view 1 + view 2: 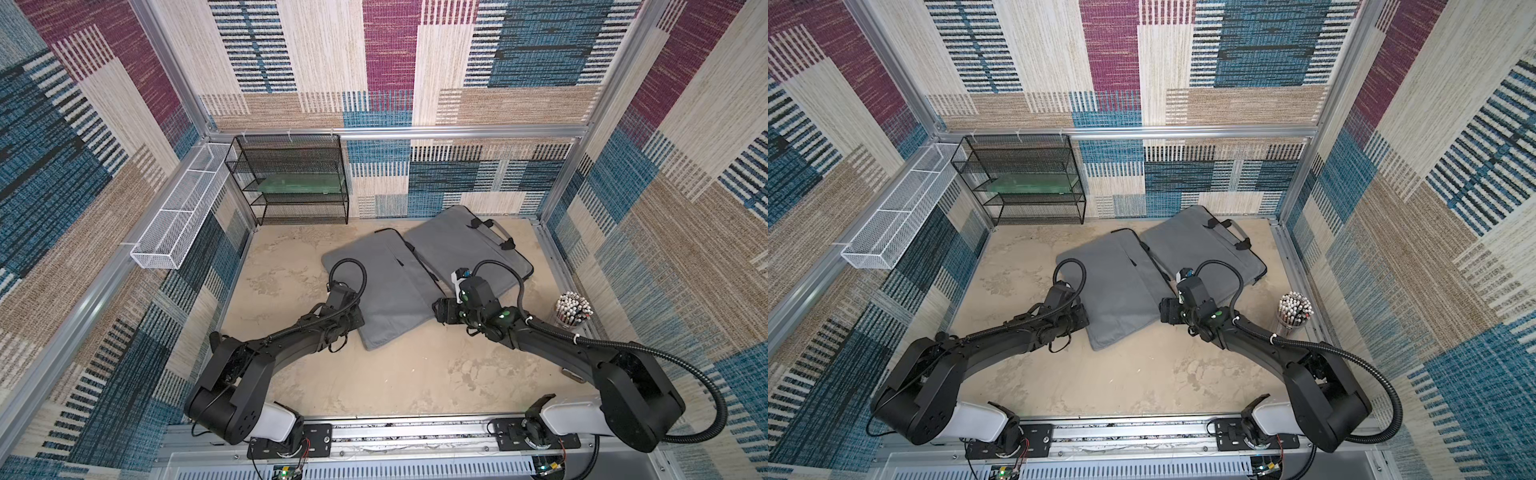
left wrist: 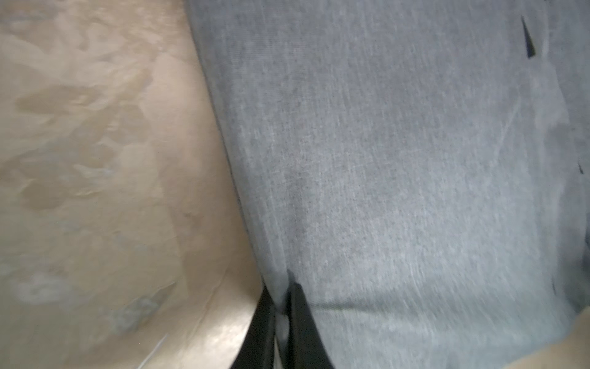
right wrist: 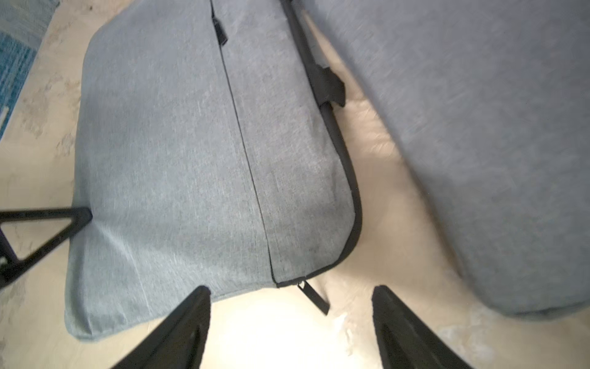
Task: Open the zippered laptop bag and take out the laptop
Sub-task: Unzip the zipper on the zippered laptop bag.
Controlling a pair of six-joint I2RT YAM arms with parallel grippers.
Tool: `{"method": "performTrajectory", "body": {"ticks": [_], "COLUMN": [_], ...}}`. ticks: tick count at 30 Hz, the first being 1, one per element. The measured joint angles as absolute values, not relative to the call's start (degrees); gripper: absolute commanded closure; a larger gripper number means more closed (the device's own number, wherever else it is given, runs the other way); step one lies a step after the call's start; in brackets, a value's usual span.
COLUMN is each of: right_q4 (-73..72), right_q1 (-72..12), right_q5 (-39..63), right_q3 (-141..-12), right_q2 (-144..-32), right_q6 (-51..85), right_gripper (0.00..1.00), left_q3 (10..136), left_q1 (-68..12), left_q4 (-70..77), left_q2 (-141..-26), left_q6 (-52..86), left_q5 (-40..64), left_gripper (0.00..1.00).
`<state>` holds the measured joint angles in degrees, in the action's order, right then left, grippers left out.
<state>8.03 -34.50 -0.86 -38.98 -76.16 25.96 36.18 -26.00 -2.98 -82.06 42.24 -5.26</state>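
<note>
With the bag (image 1: 386, 291) flat on the table (image 1: 374, 382), left gripper (image 2: 279, 297) pinching its limp edge and right gripper (image 3: 292, 289) spread wide beside the pull (image 3: 314, 298), we judge that small, stiff pull the best hold.

1. I can read no word, brand, number or sign in any view;
2. the laptop bag (image 1: 386, 291) shows me only plain grey cloth; its black zipper pull (image 3: 314, 298) bears nothing legible;
3. the pencils (image 1: 574, 309) in their cup are too small for me to make out any print.
</note>
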Motion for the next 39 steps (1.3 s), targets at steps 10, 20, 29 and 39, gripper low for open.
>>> {"method": "performTrajectory", "body": {"ticks": [10, 20, 29, 39], "right_q4": [6.26, 2.42, 0.49, -1.04], "right_q1": [-43.97, -43.97, -42.54, -42.04], "right_q5": [-3.27, -3.55, -3.33, -1.98], "right_q3": [-32.14, -33.56, -36.27, -37.39], "right_q2": [-75.55, -82.02, -86.52, -89.78], "right_q6": [29.80, 27.77, 24.82, 23.11], "right_gripper": [0.45, 0.51, 0.49, 0.58], "left_q3": [34.02, 35.92, 37.26, 38.04], "left_q1": [-25.96, -25.93, -25.87, -25.56], "left_q4": [-8.80, -9.82, -8.80, -8.62], "left_q2": [-76.84, -79.24, -81.43, -82.11], "left_q6": [43.57, 44.60, 44.82, 44.84], "left_q5": [-10.28, -10.55, -11.49, -11.64], "left_gripper": [0.93, 0.96, 0.97, 0.97]}}
